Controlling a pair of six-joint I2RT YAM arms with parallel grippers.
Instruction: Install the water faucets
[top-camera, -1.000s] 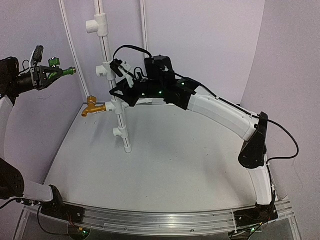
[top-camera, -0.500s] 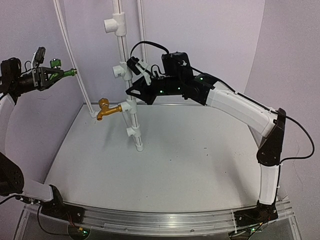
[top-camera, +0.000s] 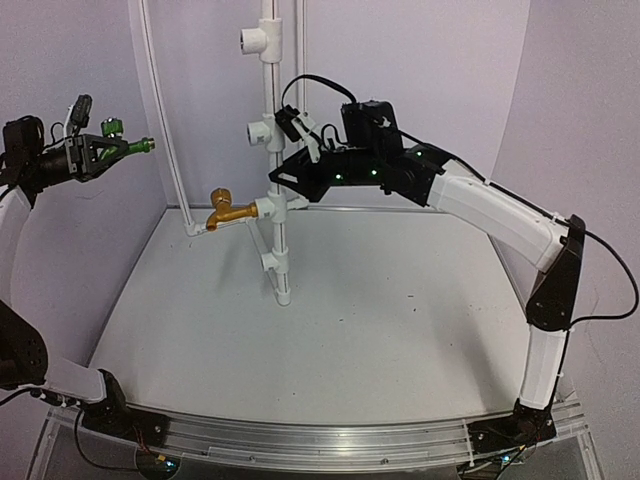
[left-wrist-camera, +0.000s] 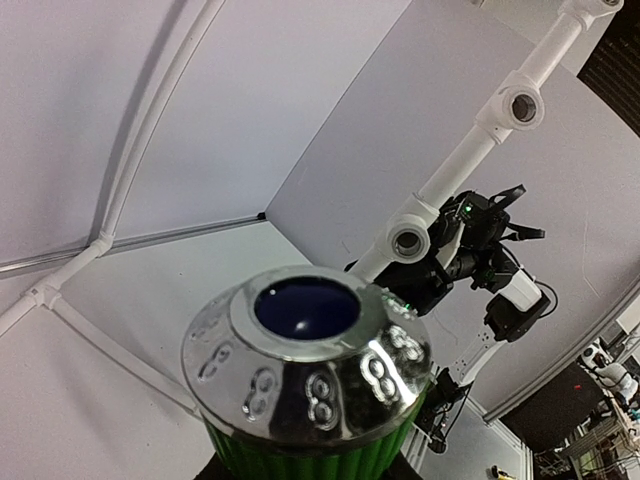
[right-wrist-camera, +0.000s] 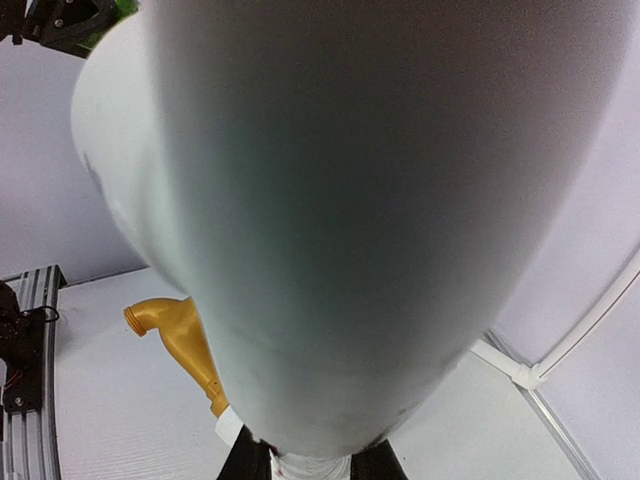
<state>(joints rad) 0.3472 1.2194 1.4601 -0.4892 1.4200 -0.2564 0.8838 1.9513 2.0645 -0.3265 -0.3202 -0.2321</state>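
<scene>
A: Both grippers are clamped shut: the left gripper (top-camera: 105, 148) on the green faucet (top-camera: 132, 145), high and well left; the right gripper (top-camera: 285, 188) around the white pipe (top-camera: 268, 90).
B: And the brass faucet (top-camera: 232, 210)?
A: Seated in a lower fitting (top-camera: 268, 207). The green one looks rigid, light, glossy and probably slippery. I'd grip its body and leave the chrome end free.

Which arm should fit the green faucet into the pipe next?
Left: the left gripper holds the green faucet, its end pointing toward the white pipe; the right gripper is shut on that pipe, steadying it.
</scene>
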